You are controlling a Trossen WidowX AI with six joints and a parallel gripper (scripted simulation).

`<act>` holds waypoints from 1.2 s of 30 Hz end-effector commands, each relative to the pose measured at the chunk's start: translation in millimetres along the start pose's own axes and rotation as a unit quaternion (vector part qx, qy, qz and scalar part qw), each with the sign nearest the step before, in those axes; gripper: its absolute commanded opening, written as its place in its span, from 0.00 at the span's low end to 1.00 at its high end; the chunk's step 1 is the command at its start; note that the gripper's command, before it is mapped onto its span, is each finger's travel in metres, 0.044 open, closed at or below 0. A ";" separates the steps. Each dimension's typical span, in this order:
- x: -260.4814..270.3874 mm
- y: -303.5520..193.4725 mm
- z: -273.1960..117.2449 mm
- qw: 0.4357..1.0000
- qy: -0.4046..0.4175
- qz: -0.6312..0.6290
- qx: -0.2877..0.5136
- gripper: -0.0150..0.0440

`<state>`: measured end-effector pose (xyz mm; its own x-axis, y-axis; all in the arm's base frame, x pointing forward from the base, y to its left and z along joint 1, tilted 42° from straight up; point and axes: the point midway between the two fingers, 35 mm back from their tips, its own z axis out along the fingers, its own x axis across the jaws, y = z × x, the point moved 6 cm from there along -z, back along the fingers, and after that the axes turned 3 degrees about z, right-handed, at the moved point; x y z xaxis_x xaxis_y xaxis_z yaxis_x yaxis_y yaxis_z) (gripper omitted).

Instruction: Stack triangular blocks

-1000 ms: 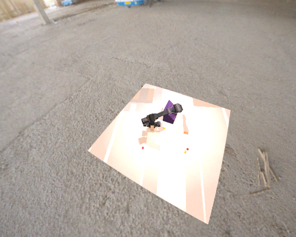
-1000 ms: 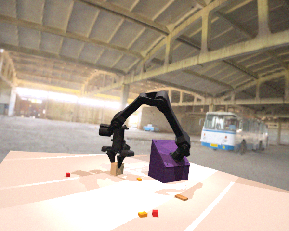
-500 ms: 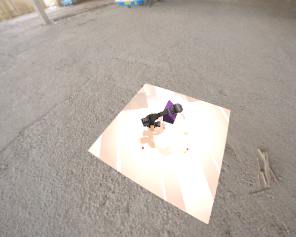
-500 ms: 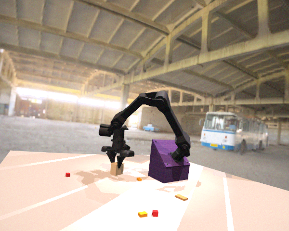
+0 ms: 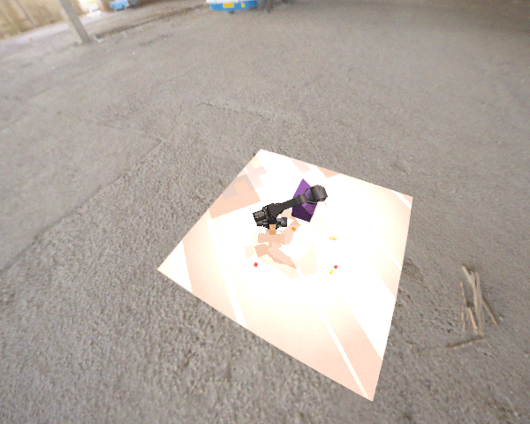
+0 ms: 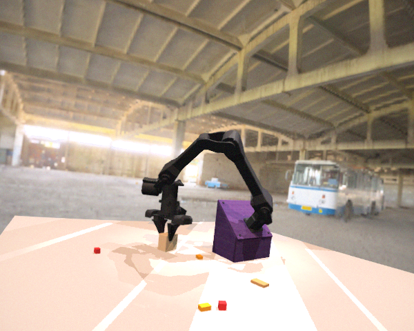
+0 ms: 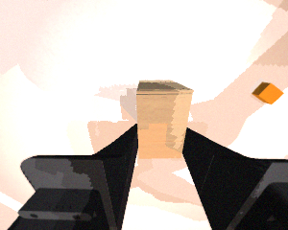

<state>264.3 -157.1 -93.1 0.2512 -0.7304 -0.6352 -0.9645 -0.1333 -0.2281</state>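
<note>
Tan wood-coloured triangular blocks (image 5: 272, 229) (image 6: 166, 242) (image 7: 160, 122) sit together beneath my gripper (image 5: 272, 223) (image 6: 165, 233) (image 7: 160, 139), its fingers pinching the upper one. If I opened unevenly or lifted before they cleared, drag could slide it along the slope or shove the lower.

White-and-blue bus (image 6: 314, 190) inside a beamed hall.

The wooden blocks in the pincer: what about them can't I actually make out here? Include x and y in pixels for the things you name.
- Exterior view: the far sides of the wooden blocks (image 6: 163, 242) (image 7: 160, 112) are turned away, and one finger of the pincer (image 5: 272, 226) (image 6: 165, 233) (image 7: 160, 139) covers part of them.
- Wrist view: the sloped faces' contact is hidden inside the stack.
- Wrist view: the blocks' underside faces away.
- Top view: the blocks are too small, and partly under the arm, to judge whether their ends are even.
</note>
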 end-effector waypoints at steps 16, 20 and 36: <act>0.1 -0.1 0.0 1.000 0.000 0.000 0.000 0.30; 0.1 -0.1 0.0 1.000 0.000 0.000 0.000 0.48; 0.1 -0.1 0.0 1.000 0.000 0.000 0.000 1.00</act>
<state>264.4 -157.1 -93.0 0.2506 -0.7298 -0.6361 -0.9647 -0.1331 -0.2273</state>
